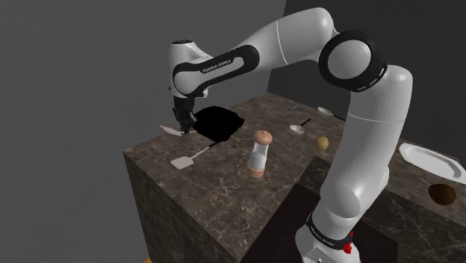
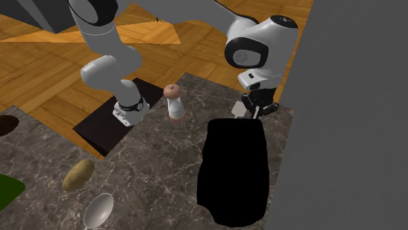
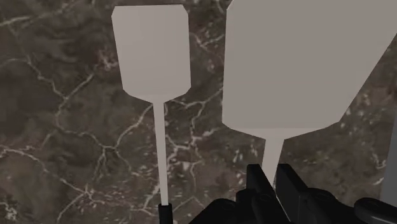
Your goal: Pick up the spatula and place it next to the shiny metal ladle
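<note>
Gripper [image 3: 272,181] up front is pinched onto the thin handle of a pale spatula [image 3: 299,70], with the blade hanging above the dark marble counter [image 3: 63,127]. Just past it a second spatula [image 3: 153,51] lies flat on the stone. Farther along stand a pepper mill [image 1: 258,153], then a potato [image 1: 322,142] and the ladle [image 1: 299,128], well apart from the gripper.

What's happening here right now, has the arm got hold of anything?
The gripper is shut on the thin handle of a pale spatula, holding it raised above the dark marble counter. A second, similar spatula lies flat on the counter beneath. The ladle sits further along the counter, beside a potato, so the carry over to it is not yet done.
</note>
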